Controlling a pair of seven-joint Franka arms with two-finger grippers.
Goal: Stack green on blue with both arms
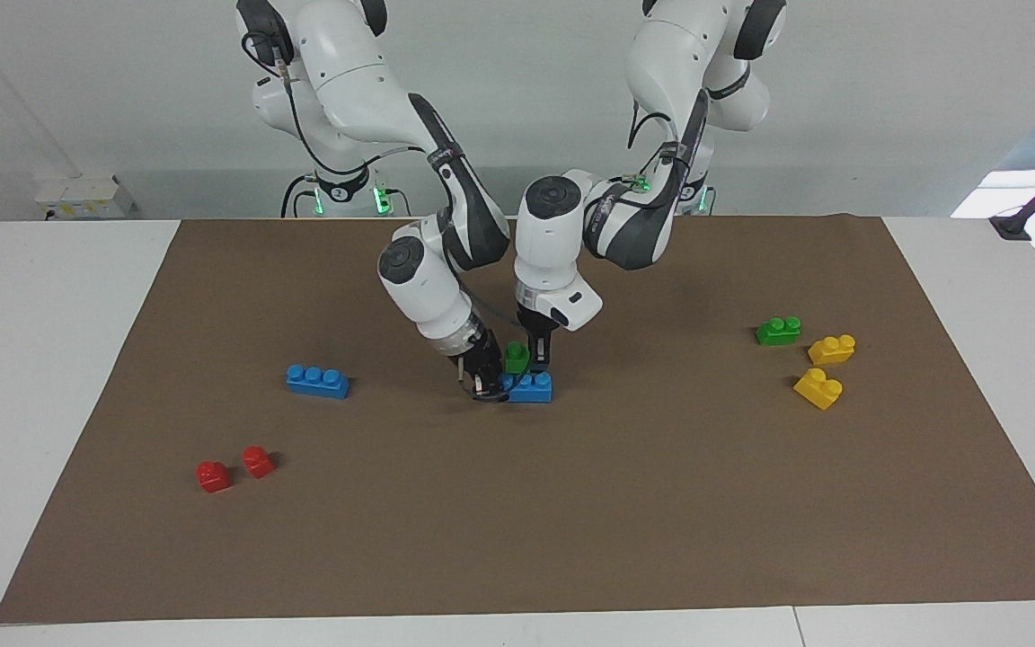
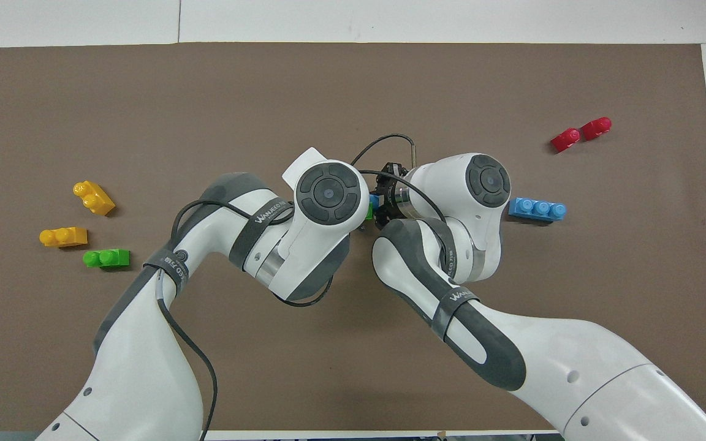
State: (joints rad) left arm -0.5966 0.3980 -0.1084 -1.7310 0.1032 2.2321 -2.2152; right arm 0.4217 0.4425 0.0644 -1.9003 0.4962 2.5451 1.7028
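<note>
Both grippers are down at mid-mat. In the facing view I see the blue brick flat on the brown mat, with the green brick sitting on its end toward the right arm, touching its top.

The left gripper comes straight down beside the green brick, over the blue one. Its fingers stand against the green brick, but I cannot tell whether they clamp it or how wide they are.

The right gripper comes in tilted, low at the blue brick's end toward the right arm. I cannot make out its finger gap, or whether it grips the brick.

The overhead view hides nearly all of this: the wrists cover the stack, and only slivers of blue and green show between them.

That view does lay out the rest plainly:
- second blue brick toward the right arm's end
- two red bricks farther from the robots than it, side by side
- second green brick toward the left arm's end
- two yellow bricks just beside that green one, farther from the robots
</note>
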